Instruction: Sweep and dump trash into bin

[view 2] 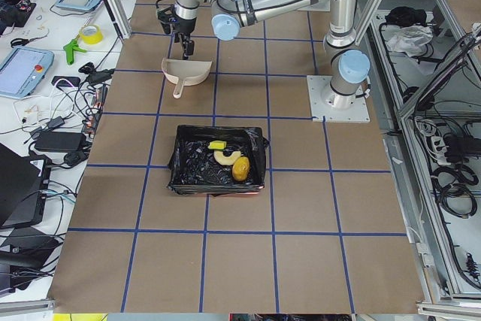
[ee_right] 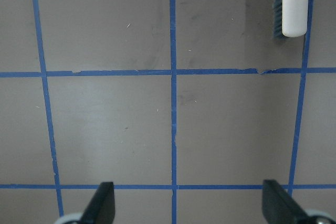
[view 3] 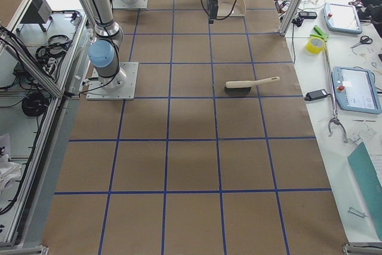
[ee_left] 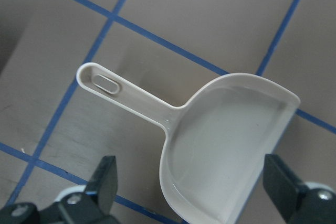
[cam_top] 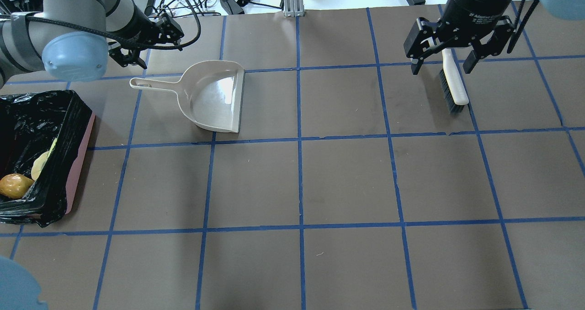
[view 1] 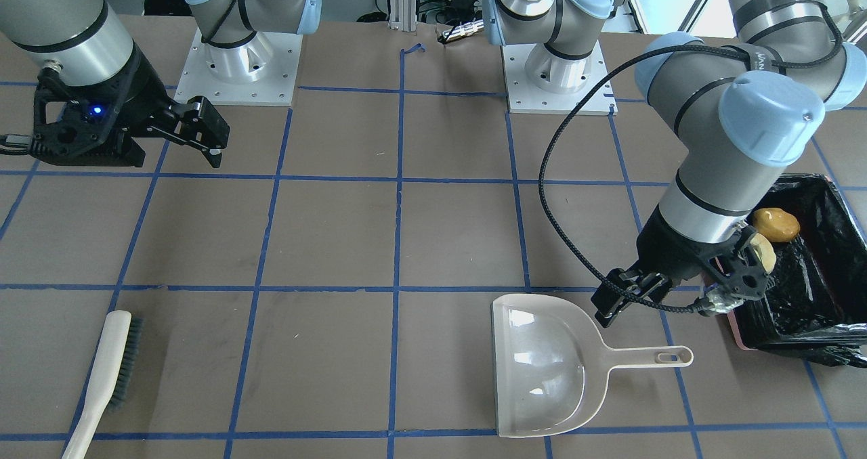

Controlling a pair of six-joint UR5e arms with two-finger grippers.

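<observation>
The pink bin (view 1: 742, 337) with its black bag stands at the table's left end and also shows in the overhead view (cam_top: 80, 163). In it lie the golden-brown potato lump (view 1: 776, 223) (cam_top: 13, 185), the tan croissant (cam_top: 40, 163) (view 2: 224, 157) and the yellow-green wedge (view 2: 217, 145). My left gripper (view 1: 630, 293) (ee_left: 191, 182) is open and empty, hovering above the handle of the beige dustpan (view 1: 542, 371) (cam_top: 215, 95) (ee_left: 226, 145), which lies empty on the table. My right gripper (cam_top: 445, 61) (ee_right: 186, 203) is open and empty, raised above the cream-handled brush (cam_top: 454, 83) (view 1: 108, 378) (ee_right: 293, 3).
The brown table carries a grid of blue tape. Both arm bases (view 1: 237, 66) (view 1: 559, 73) stand on white plates at the robot's edge. Cables and tablets lie on the white bench (view 2: 45, 73) past the far edge.
</observation>
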